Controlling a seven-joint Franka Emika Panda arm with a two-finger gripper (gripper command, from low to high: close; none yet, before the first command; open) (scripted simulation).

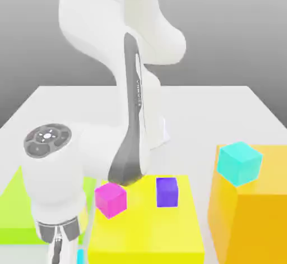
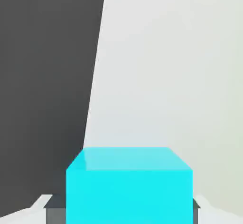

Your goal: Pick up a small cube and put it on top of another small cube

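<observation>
With its wrist bent low at the near corner of the desk (image 1: 224, 97), the arm has its tool (image 1: 59, 245) at the bottom edge of the exterior view, on that view's left, beside the lime-green block (image 1: 14, 209). The hand view explains why: the small cyan cube (image 2: 129, 185) sits squarely between the two fingertips (image 2: 40, 205), which press in on its sides, so the tool is clenched on the cube. The white desk stretches away beyond it, and whether the cube rests on the desk or has left it cannot be told.

The exterior view supplies what the hand camera lacks: the possible landing spots. A magenta cube (image 1: 110, 199) and a purple cube (image 1: 167, 191) stand apart on the yellow slab (image 1: 168, 235), just beside the forearm's lower end, and a second cyan cube (image 1: 240, 163) sits on the tall orange block (image 1: 258, 212) at that view's right. The magenta cube is nearest, so it looks the likeliest base, though reaching it means lifting above the slab first.
</observation>
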